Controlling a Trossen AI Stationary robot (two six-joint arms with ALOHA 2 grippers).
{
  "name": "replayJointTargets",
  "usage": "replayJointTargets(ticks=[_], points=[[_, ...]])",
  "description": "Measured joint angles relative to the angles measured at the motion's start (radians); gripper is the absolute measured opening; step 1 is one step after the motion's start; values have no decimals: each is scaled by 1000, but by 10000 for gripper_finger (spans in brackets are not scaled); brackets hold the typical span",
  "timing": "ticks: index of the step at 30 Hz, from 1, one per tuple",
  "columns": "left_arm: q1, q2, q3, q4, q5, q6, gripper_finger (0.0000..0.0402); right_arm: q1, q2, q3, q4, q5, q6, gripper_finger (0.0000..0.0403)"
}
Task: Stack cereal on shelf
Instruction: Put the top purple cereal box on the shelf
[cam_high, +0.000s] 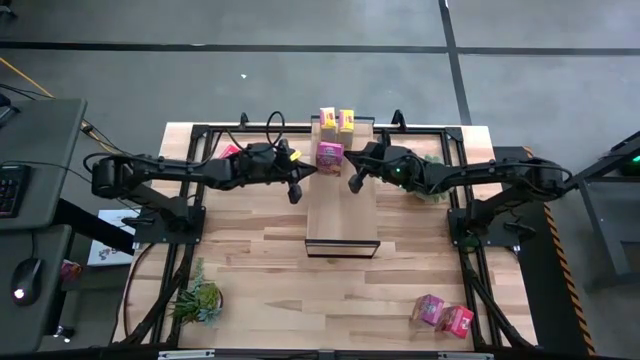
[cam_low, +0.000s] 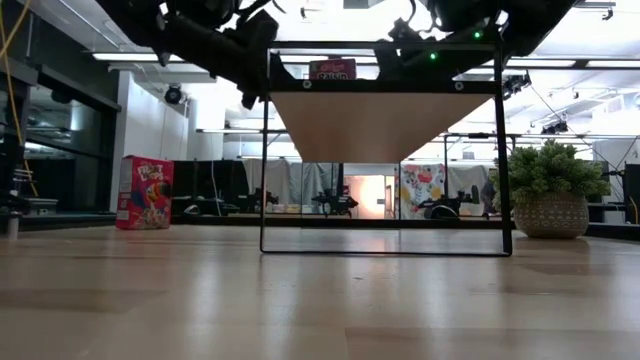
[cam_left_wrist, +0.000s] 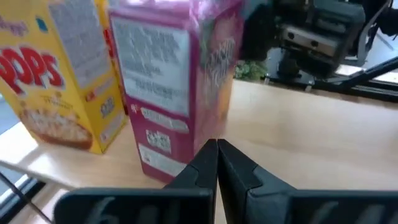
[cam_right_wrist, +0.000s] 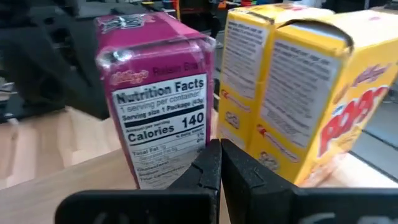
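Nutrition label on pink cereal box (cam_right_wrist: 158, 109) shows only past right gripper (cam_right_wrist: 219, 163).

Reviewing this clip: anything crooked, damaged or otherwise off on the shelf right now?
The magenta box on the shelf sits turned at an angle to the two yellow boxes behind it, not square with them. One yellow box's top flap looks slightly lifted. Both tools, left and right, are shut and empty.
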Motion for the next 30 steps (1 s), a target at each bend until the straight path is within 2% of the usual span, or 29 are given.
replayJointTargets(ticks=[5,12,19,30], points=[[27,21,1,40,-3,2,0,0,0,0,3,-71,22,0],[83,65,0,64,-3,12,0,0,0,0,4,-115,25,0],[114,116,0,131,44,12,0,1,0,0,3,-118,29,0],[125,119,0,145,46,12,0,1,0,0,4,-162,41,0]])
